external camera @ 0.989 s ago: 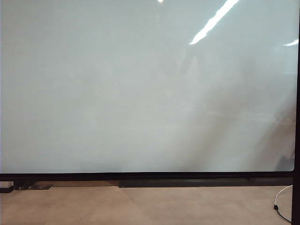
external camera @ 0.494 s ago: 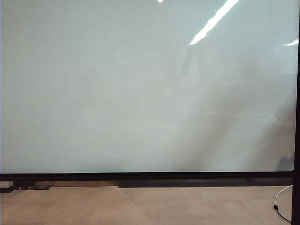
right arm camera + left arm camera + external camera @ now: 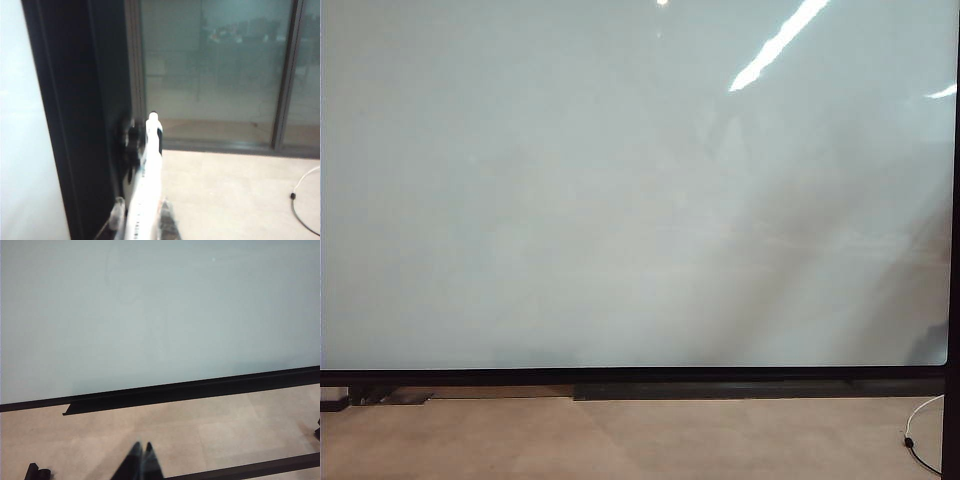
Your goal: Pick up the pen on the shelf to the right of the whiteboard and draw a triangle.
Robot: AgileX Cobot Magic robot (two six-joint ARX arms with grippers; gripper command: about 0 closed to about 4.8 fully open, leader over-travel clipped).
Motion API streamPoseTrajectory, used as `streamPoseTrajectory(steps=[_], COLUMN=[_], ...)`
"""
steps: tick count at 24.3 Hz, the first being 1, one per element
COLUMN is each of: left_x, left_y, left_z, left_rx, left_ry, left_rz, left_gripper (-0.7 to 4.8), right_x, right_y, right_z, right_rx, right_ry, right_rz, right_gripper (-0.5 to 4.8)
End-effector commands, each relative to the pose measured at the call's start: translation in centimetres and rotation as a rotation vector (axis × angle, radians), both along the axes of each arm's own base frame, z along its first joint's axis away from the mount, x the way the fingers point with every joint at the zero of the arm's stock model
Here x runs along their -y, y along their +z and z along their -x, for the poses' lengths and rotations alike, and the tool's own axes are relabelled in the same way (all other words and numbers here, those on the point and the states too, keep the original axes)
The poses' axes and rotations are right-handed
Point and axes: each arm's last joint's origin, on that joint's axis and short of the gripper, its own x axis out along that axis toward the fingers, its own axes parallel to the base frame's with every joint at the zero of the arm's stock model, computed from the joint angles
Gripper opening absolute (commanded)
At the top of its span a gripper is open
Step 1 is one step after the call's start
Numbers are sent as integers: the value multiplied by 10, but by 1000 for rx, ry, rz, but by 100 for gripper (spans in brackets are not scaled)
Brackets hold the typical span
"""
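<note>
The whiteboard (image 3: 620,200) fills the exterior view, blank and glossy, with no triangle in sight and neither gripper visible there. In the right wrist view the white pen (image 3: 149,175) stands between the fingers of my right gripper (image 3: 142,205), which is shut on its barrel. The pen's far end is beside a small black shelf (image 3: 130,145) on the whiteboard's dark frame (image 3: 75,125). In the left wrist view my left gripper (image 3: 142,446) hangs shut and empty above the floor, in front of the whiteboard's lower edge (image 3: 200,387).
Glass doors (image 3: 215,75) stand beyond the board's right side. A white cable with a black plug (image 3: 912,440) lies on the tan floor at the lower right. A black bar (image 3: 720,390) runs under the board.
</note>
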Motion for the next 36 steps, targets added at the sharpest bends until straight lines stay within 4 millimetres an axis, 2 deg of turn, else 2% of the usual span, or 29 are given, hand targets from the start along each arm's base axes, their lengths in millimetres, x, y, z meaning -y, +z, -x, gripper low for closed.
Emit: streamPoseTrajectory(steps=[1,6,8,13,17,18,23,24,26,33,35,36], left_x=[0,0,0,0,0,0,0,0,0,0,0,0], left_y=[2,2,2,2,2,2,2,2,2,2,2,2], left_z=[0,0,0,0,0,0,0,0,0,0,0,0], left_rx=[14,14,14,14,14,14,14,15,14,14,14,14], left_ry=[-1,-1,-1,-1,-1,-1,-1,-1,-5,-5,-4,-4], left_rz=[-1,-1,-1,-1,-1,-1,-1,-1,-1,-1,-1,-1], left_gripper=[-5,-5,-5,-5,-5,-5,-5,-5,-5,-5,-5,-5], right_x=[13,30,35,27,2,-11,-54,-67,-81,-125,-149,-167], right_y=[19,30,37,50,66,75,114,126,136,145,148,150], right_z=[7,19,30,61,80,89,126,139,150,178,180,181], right_rx=[68,94,102,82,49,28,-8,-15,-24,-87,-73,-53], right_ry=[-93,-172,-201,-378,-509,-533,-464,-435,-398,-234,-157,-100], right_rz=[37,45,48,11,-12,-25,-8,-11,-13,-21,-25,-25], right_gripper=[-5,-5,-5,-5,-5,-5,-5,-5,-5,-5,-5,-5])
